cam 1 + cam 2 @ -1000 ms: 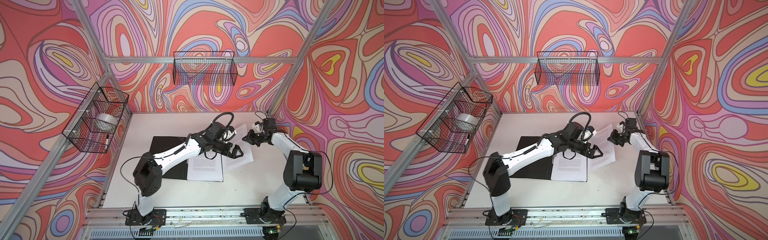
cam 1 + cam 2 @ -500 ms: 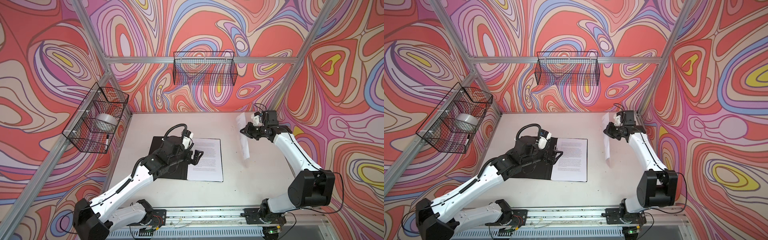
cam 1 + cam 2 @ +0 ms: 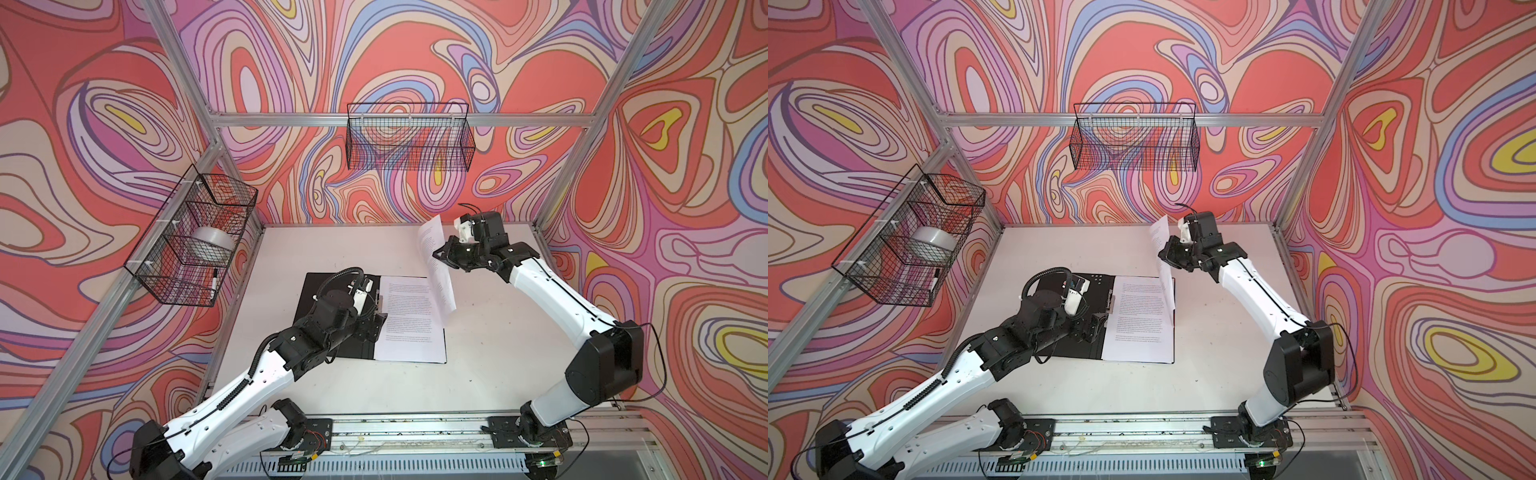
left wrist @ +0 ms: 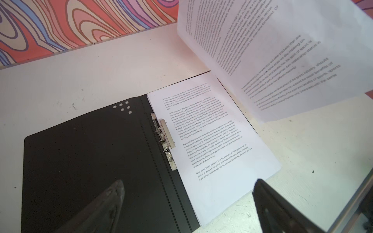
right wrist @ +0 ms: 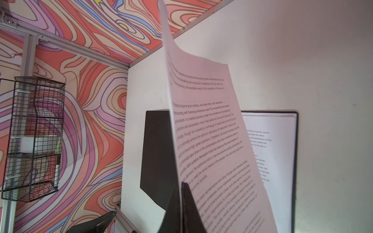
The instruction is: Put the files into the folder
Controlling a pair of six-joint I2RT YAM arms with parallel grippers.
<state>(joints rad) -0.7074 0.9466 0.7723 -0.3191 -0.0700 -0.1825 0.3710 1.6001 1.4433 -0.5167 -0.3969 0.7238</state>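
My right gripper (image 3: 439, 254) pinches one sheet (image 3: 444, 291) upright near the open folder (image 3: 316, 291), which lies flat on the table (image 3: 498, 353) with more files (image 3: 415, 332) on its right half, my left gripper (image 3: 376, 324) spread above its clip (image 4: 164, 139).

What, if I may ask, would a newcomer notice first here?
The right gripper holds one printed sheet on edge in the air, back right. Mid-table the folder lies open, black inside up, a paper stack on its right half, the open left gripper above it.
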